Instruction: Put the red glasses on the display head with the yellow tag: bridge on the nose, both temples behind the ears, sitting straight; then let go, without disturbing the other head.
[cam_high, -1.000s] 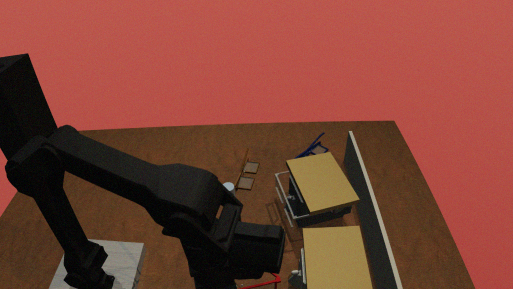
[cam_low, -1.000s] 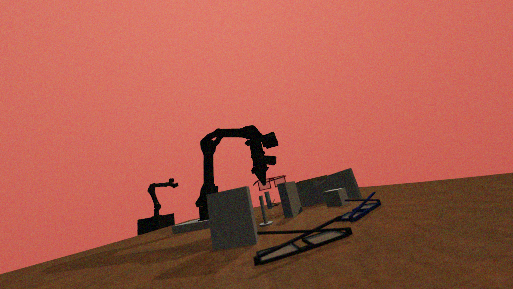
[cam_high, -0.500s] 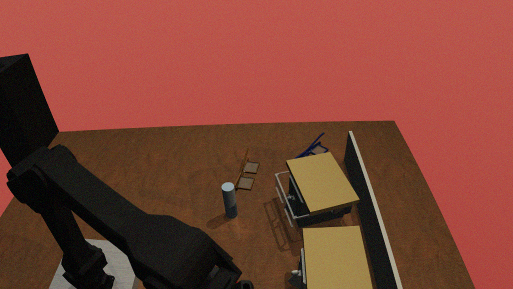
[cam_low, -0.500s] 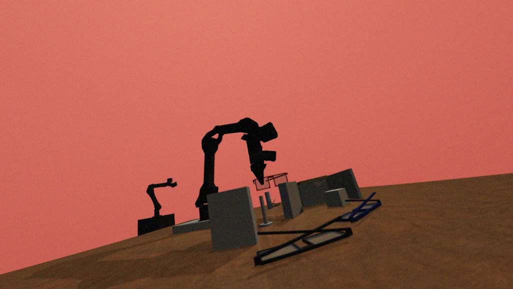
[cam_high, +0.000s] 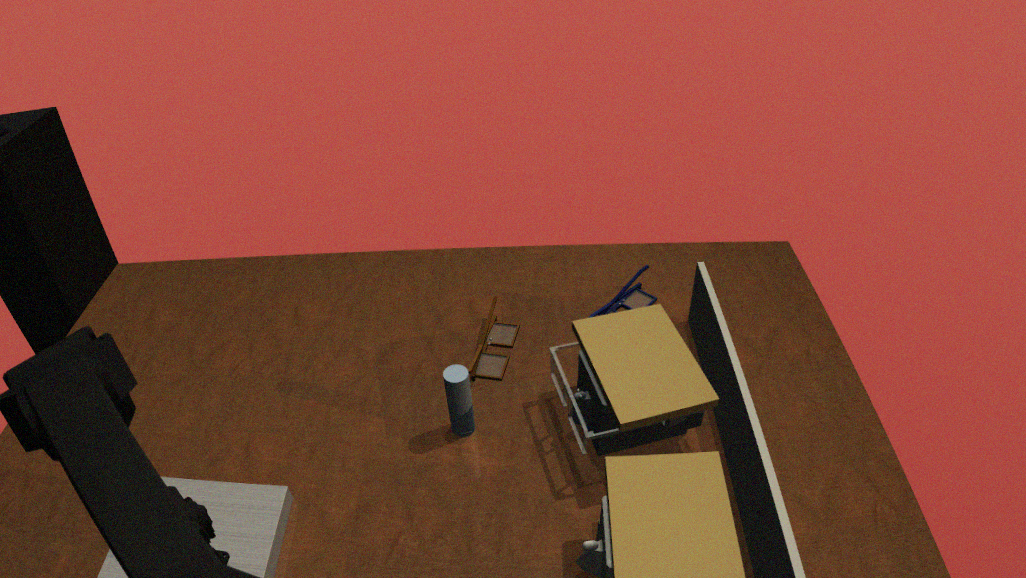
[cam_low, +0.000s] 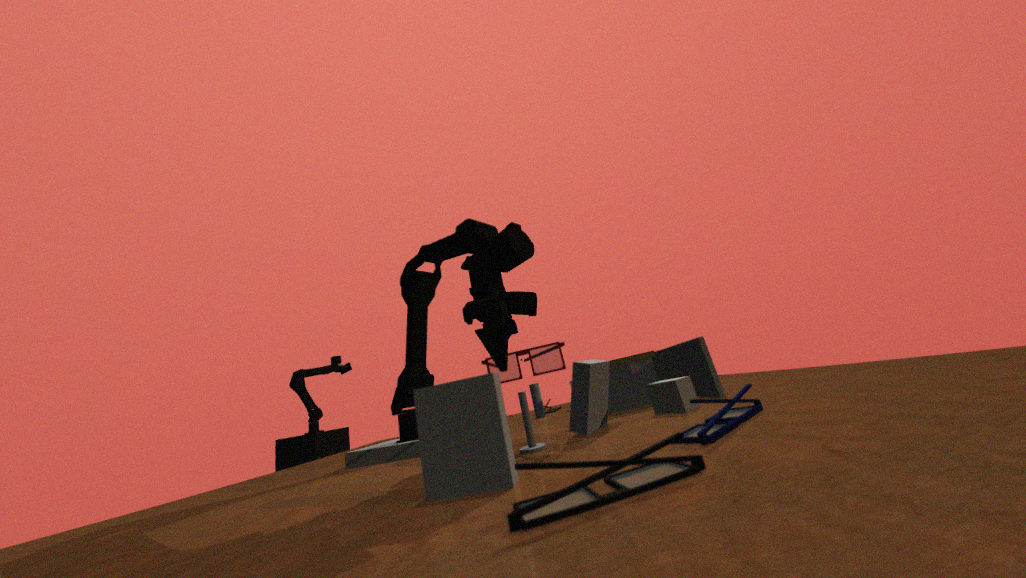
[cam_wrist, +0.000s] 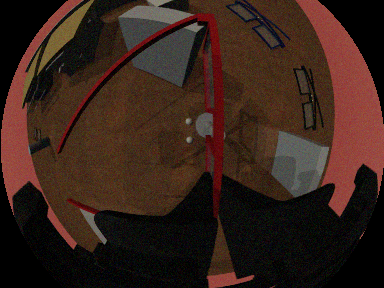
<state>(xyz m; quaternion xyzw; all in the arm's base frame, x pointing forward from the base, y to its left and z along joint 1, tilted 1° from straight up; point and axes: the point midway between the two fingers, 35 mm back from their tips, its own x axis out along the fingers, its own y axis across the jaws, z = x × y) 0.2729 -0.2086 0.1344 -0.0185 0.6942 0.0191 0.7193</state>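
My gripper (cam_low: 503, 367) (cam_wrist: 210, 178) is shut on the red glasses (cam_low: 547, 359) (cam_wrist: 217, 90), holding them in the air by one side of the front, temples spread. The top view shows neither gripper nor red glasses. There, one display head (cam_high: 588, 412) wears pale glasses (cam_high: 564, 391); another display head (cam_high: 591, 563) in front shows a pale nose and no glasses on its visible part. Large yellow slabs (cam_high: 646, 362) (cam_high: 671, 509) cover both from above. I cannot make out which head bears the yellow tag.
A blue-grey cylinder (cam_high: 460, 405) (cam_wrist: 40, 146) and orange-brown glasses (cam_high: 492, 364) stand and lie before the heads. A long panel (cam_high: 739, 402) runs behind them. Grey blocks (cam_low: 463, 441) (cam_low: 588, 398), a thin stand (cam_low: 527, 423), blue glasses (cam_low: 755, 407) and black glasses (cam_low: 702, 465) are around.
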